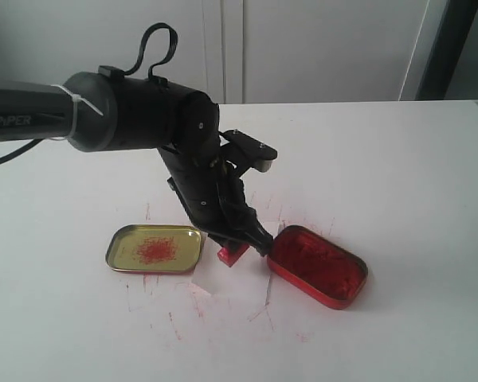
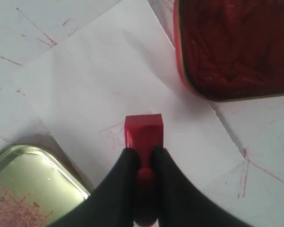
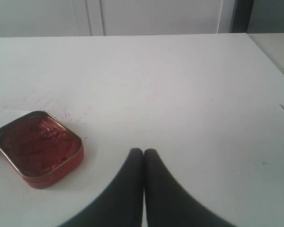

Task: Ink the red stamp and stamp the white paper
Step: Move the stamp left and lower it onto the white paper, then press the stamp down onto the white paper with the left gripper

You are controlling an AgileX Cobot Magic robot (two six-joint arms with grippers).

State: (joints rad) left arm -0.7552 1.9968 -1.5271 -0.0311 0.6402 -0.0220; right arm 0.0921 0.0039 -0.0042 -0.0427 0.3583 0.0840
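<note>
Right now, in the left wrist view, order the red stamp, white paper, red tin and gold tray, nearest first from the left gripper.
1. red stamp, clamped in the left gripper.
2. white paper, beneath the stamp.
3. red tin and gold tray, on opposite sides: too close to call.

The right gripper (image 3: 143,152), fingers pressing together, is hovering over the table (image 3: 189,85); a red ink tin (image 3: 38,149) is sitting nearby.

The left arm (image 1: 135,111) is a fat, matte-black cylinder with white "PiPER" lettering (image 1: 12,121), a white zip tie (image 1: 74,107) and a black cable loop (image 1: 161,44) on top. The left gripper (image 2: 144,152) and right gripper (image 3: 143,152) have smooth, black, tapering fingers.
</note>
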